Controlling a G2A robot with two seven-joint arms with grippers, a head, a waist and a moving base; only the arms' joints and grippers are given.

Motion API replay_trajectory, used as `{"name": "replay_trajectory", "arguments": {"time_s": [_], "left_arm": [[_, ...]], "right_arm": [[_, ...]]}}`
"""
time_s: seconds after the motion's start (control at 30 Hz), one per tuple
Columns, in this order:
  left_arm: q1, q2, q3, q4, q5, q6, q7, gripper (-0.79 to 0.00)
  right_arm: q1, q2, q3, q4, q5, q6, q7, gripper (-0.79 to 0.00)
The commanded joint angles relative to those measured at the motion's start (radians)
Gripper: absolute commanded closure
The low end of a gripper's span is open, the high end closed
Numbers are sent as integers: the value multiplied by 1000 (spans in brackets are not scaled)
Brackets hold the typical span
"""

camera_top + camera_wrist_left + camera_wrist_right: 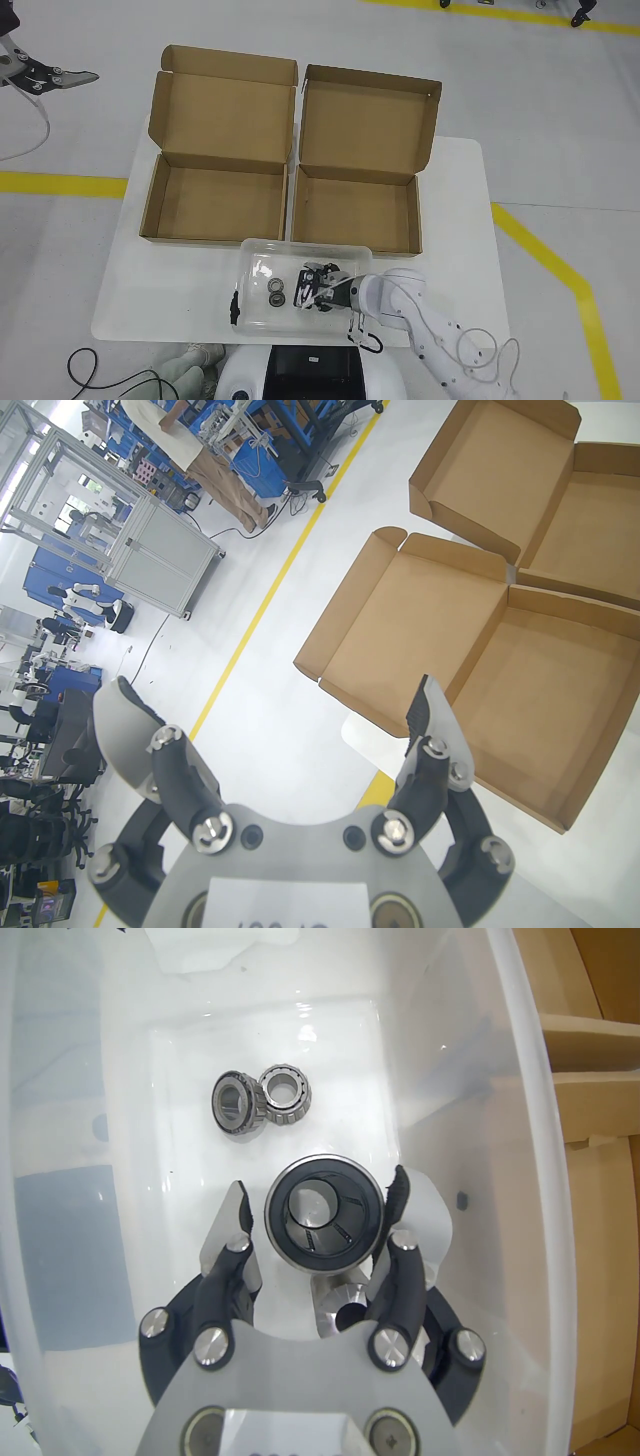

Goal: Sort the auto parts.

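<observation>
As the right gripper hangs in the bin, fingers flank a bearing.

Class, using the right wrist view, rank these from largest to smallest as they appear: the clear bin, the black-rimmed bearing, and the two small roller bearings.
1. clear bin
2. black-rimmed bearing, though it is nearest the camera
3. darker roller bearing and lighter roller bearing: too alike to rank

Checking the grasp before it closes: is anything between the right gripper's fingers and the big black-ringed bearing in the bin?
Nothing visible. The right gripper is open astride the bearing; the two small bearings lie farther off.
</observation>
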Motion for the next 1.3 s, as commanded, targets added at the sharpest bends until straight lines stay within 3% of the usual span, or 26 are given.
{"name": "replay_trajectory", "arguments": {"time_s": [0.0,0.03,0.33,0.67,0.9,1.27], "left_arm": [[0,0,0,0,0,0,0,-785],[0,0,0,0,0,0,0,-785],[0,0,0,0,0,0,0,-785],[0,0,0,0,0,0,0,-785],[0,0,0,0,0,0,0,-785],[0,0,0,0,0,0,0,-785]], "right_arm": [[2,1,-1,1,6,2,6,-126],[3,1,-2,1,9,2,8,0],[6,17,25,2,31,-55,-125,0],[12,45,84,20,5,-152,-441,0],[14,60,107,-31,-22,-174,-574,0],[82,61,144,-147,91,-127,-543,0]]}}
